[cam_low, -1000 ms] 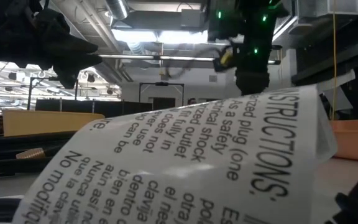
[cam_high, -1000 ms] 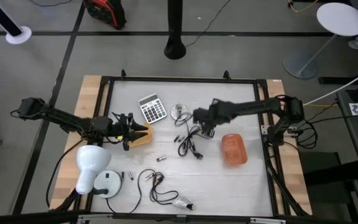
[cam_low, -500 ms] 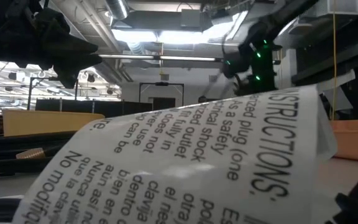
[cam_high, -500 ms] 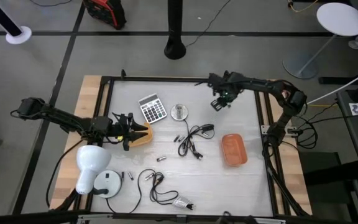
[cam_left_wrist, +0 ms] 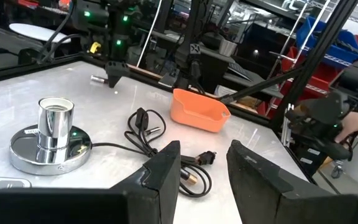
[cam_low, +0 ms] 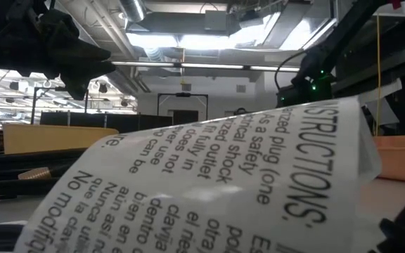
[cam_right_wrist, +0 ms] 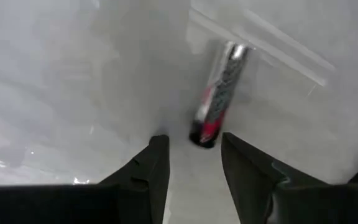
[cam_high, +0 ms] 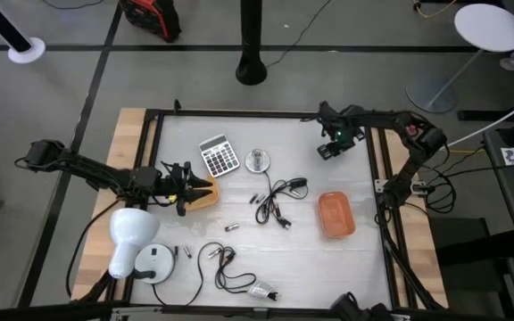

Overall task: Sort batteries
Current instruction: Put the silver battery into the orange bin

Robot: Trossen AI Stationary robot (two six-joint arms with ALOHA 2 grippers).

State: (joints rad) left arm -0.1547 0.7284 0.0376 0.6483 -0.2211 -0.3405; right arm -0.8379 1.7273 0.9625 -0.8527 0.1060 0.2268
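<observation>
From above, the right gripper hovers at the counter's far right corner, well apart from the orange tray. The left gripper waits by a small orange bin at the left edge. Loose batteries lie mid-counter among the cables, with more near the front left. The risk here is that a battery left in that corner sits outside either container and may roll to the frame.

In the low view a printed sheet blocks almost everything, so little on the counter can be checked there.

The left wrist view shows its jaws apart and empty, facing a lamp socket and the tray; reaching forward could snag the cables.

The right wrist view shows its jaws apart with one battery lying free just ahead of the fingertips, beside a seam. Any nudge from the jaws could send it rolling, and a regrasp at this angle may pinch only its end.
</observation>
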